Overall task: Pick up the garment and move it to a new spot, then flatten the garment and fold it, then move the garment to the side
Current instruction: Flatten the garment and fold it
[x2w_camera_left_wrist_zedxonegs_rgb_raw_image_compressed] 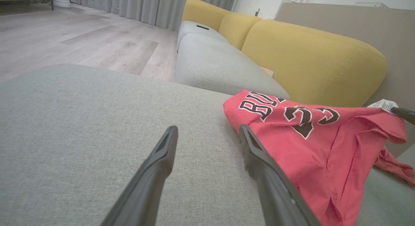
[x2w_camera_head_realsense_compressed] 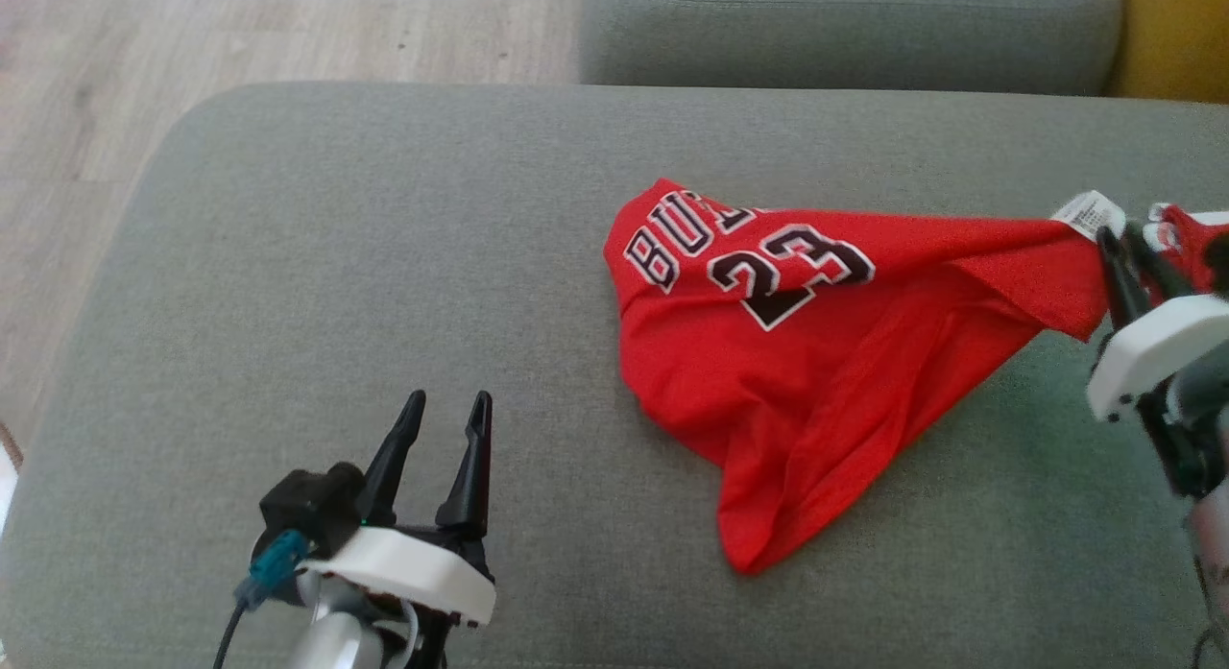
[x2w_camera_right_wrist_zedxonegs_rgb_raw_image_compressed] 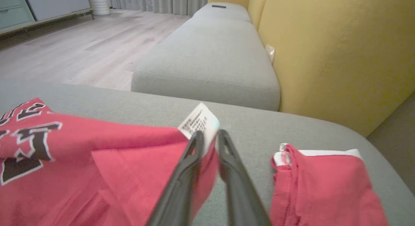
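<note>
The garment (x2w_camera_head_realsense_compressed: 787, 362) is a red jersey with black and white lettering and the number 23, lying crumpled on the grey cushion (x2w_camera_head_realsense_compressed: 336, 266). Its right edge is pulled up and taut toward my right gripper (x2w_camera_head_realsense_compressed: 1121, 242). In the right wrist view that gripper (x2w_camera_right_wrist_zedxonegs_rgb_raw_image_compressed: 209, 135) has its fingers narrowly parted, with red cloth (x2w_camera_right_wrist_zedxonegs_rgb_raw_image_compressed: 97, 161) and a white label (x2w_camera_right_wrist_zedxonegs_rgb_raw_image_compressed: 199, 120) between them. A further red fold with white trim (x2w_camera_right_wrist_zedxonegs_rgb_raw_image_compressed: 321, 180) lies to its right. My left gripper (x2w_camera_head_realsense_compressed: 449, 405) hovers open over bare cushion, left of the jersey (x2w_camera_left_wrist_zedxonegs_rgb_raw_image_compressed: 311, 145), holding nothing.
A second grey seat (x2w_camera_head_realsense_compressed: 845, 26) lies beyond the cushion's far edge, with no gap seen between them. Yellow backrests (x2w_camera_left_wrist_zedxonegs_rgb_raw_image_compressed: 308, 57) rise at the right. Wooden floor (x2w_camera_head_realsense_compressed: 192, 35) lies off the cushion's left and far-left edges.
</note>
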### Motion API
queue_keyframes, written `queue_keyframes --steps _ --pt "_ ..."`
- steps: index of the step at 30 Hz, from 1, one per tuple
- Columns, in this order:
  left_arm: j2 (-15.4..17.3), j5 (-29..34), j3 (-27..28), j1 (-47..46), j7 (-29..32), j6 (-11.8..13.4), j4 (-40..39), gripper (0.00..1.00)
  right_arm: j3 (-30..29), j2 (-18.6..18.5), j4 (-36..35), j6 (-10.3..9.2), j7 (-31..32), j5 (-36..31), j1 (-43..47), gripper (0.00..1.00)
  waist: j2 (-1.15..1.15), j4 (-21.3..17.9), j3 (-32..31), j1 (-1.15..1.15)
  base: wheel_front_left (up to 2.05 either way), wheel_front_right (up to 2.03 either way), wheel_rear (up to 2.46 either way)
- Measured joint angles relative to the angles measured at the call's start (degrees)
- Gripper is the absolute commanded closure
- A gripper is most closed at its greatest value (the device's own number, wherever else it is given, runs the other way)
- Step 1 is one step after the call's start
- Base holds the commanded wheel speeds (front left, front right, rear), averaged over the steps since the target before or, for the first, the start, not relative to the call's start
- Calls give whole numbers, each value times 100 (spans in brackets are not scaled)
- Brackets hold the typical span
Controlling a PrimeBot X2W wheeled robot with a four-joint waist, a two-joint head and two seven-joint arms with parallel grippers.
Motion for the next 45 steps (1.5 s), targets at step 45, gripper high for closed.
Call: queue_keyframes --steps 45 --pt "-1 111 68 -38 0 -99 -116 0 1722 1898 -1277 0 -189 -66 2516 0 0 -308 160 0 0 0 0"
